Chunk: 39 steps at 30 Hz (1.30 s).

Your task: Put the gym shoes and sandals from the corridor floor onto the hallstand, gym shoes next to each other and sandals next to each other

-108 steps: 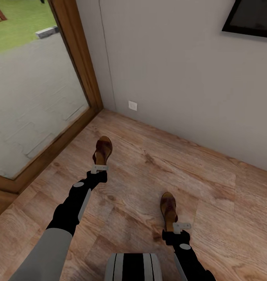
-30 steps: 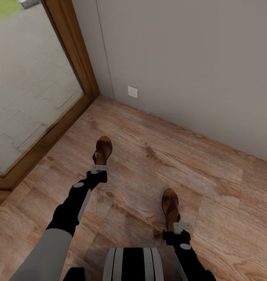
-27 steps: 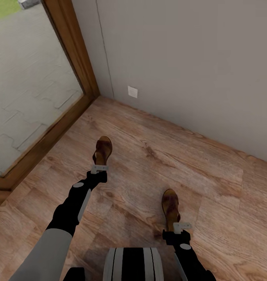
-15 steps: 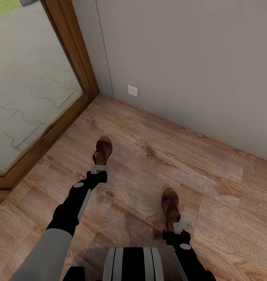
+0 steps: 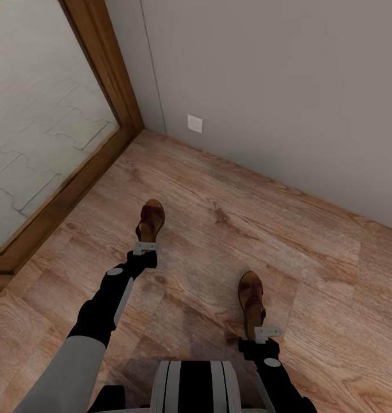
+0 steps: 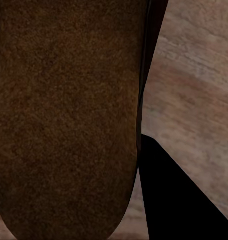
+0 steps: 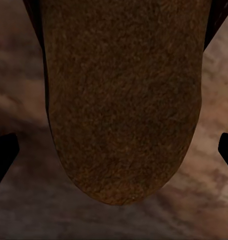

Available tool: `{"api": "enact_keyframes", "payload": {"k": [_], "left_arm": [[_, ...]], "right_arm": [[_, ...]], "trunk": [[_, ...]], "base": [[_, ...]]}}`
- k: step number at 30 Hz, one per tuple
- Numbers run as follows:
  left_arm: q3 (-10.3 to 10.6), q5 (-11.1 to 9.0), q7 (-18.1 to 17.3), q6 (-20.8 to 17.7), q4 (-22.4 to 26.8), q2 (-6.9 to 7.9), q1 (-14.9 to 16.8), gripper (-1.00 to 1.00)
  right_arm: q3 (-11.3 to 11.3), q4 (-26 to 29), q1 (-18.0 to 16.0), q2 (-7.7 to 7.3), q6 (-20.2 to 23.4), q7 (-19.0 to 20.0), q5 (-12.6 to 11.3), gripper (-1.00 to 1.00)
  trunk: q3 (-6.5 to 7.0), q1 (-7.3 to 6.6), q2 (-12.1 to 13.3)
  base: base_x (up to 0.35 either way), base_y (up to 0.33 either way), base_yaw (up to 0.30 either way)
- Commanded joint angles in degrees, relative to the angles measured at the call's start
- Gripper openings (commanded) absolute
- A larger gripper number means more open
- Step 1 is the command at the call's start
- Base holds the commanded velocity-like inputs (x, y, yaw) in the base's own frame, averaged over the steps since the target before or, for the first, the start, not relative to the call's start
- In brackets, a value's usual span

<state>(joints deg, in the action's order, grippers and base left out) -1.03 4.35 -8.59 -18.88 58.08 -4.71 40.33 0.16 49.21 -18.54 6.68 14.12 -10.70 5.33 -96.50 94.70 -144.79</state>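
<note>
The corridor floor [image 5: 218,229] is seen running up to a grey wall [image 5: 264,86], with a wood-framed glass door [image 5: 41,143] at the corner. A white wall plate [image 5: 194,123] is mounted low on the wall. Taking this plate as reference, one sandal [image 5: 151,221] is held below it, clamped in the left pincer [image 5: 145,248]. The second sandal [image 5: 252,297] lies lower and rightward, between the open fingers of the right pincer [image 5: 267,332]. Only the first sandal is carried above the floor.

Two dark brown sandals [image 5: 151,221] [image 5: 251,298] are showing grainy brown soles [image 6: 63,115] [image 7: 121,95] over a light brown wood-plank floor [image 5: 218,206] with grain and knots. The wall [image 5: 276,80] is showing plain grey beside a brown wooden door frame [image 5: 107,74], and the arms [image 5: 109,298] are showing black with grey sleeves.
</note>
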Motion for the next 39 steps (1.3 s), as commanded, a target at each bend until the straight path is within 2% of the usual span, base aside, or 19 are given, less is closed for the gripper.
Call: {"api": "enact_keyframes", "payload": {"k": [1,19,20,39], "left_arm": [[-0.12,0.66,-0.46,-0.28,0.10,-0.03,0.01,-1.00],[-0.12,0.74,-0.46,-0.28,-0.03,0.04,0.01,-1.00],[-0.12,0.74,-0.46,-0.28,-0.05,0.05,0.01,-1.00],[-0.12,0.74,-0.41,-0.28,-0.07,0.13,0.01,-1.00]], "right_arm": [[0.02,0.10,0.00,0.01,0.47,-0.11,0.56,1.00],[-0.06,0.10,0.00,0.00,0.47,-0.11,0.56,1.00],[-0.06,0.10,0.00,0.00,0.47,-0.11,0.56,-1.00],[0.01,0.10,0.00,0.01,0.47,-0.11,0.56,-1.00]], "trunk": [[-0.04,-0.01,-0.01],[-0.05,-0.01,-0.01],[-0.05,-0.01,-0.01],[-0.05,-0.01,-0.01]], "base": [[0.000,0.000,0.000],[0.011,0.000,0.000],[0.000,0.000,0.000],[0.000,0.000,0.000]]}}
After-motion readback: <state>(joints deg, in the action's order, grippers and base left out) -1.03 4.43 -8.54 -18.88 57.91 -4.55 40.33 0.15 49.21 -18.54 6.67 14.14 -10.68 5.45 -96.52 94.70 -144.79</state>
